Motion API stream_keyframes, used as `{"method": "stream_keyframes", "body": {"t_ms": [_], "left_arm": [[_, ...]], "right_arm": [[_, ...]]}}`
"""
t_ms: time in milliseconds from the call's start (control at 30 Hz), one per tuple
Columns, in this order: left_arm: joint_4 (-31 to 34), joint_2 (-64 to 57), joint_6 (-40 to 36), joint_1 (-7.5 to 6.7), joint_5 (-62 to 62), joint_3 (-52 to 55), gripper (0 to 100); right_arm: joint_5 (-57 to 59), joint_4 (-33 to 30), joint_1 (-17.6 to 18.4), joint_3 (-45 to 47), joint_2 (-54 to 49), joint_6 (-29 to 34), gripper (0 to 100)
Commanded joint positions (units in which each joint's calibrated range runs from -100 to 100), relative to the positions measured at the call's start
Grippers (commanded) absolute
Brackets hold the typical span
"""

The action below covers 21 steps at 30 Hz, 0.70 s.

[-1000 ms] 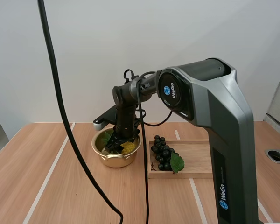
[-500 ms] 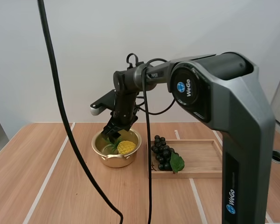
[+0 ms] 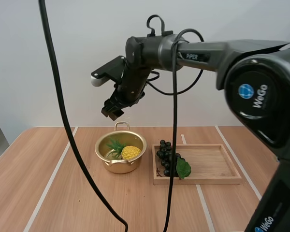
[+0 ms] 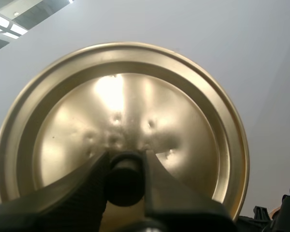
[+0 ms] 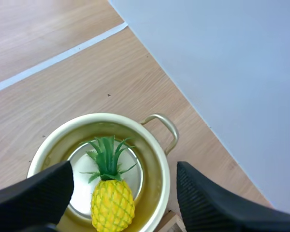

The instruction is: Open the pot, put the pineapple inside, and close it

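Below the parted right tool (image 3: 112, 111), the pineapple (image 3: 130, 152) lies in the pot (image 3: 119, 167).

- This looks like a robotics lab or test room rather than a home or a kitchen.
- The right arm (image 3: 261, 96), a large grey machine with a maker's round badge on its joint, rises from 4 o'clock and reaches over the scene.
- The counter (image 3: 48, 193) is a wood-look office top crossed by pale strips (image 3: 50, 181).
- The things on it look like staged props. A small gold pot (image 3: 117, 166) at the centre holds a toy-like pineapple (image 3: 130, 152). At 3 o'clock from the pot, a wooden tray (image 3: 212, 164) carries a bunch of dark grapes (image 3: 167, 157).
- A plain white wall (image 3: 19, 63) closes the space at 12 o'clock.
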Motion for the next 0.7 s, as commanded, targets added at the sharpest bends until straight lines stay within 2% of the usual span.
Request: {"method": "stream_keyframes", "body": {"t_ms": [0,167,267,400,467,533,567,667], "left_arm": [[0.37,-0.14,-0.21,0.08,-1.1,-0.33,0],[0.01,-0.04,-0.21,0.08,-1.29,-0.33,0],[0.01,0.45,-0.21,0.08,-1.86,-0.33,0],[0.01,1.76,-0.6,0.08,-1.81,-0.33,0],[0.01,2.23,-1.58,0.08,-1.81,-0.33,0],[0.01,2.57,-2.06,0.08,-1.81,-0.33,0],[-0.14,2.9,-2.05,0.08,-1.64,-0.33,0],[-2.06,3.63,-2.05,0.08,-1.64,-0.33,0]], "right_arm": [[1.01,-3.18,-0.15,-0.21,-4.68,2.26,100],[1.01,-7.6,-2.43,-0.21,-12.54,6.34,100],[0.33,-9.25,-6.14,-0.21,-17.07,6.58,100],[-3.17,-9.88,-12.81,-0.21,-22.02,6.58,100],[-5.95,-9.88,-15.96,-0.21,-24.58,6.58,67],[-9.44,-9.88,-18.55,-0.21,-27.01,7.05,11],[-11.41,-9.88,-19.89,-0.21,-28.4,8.1,0],[-16.48,-9.48,-22.75,-0.21,-32.33,9.73,0]]}}
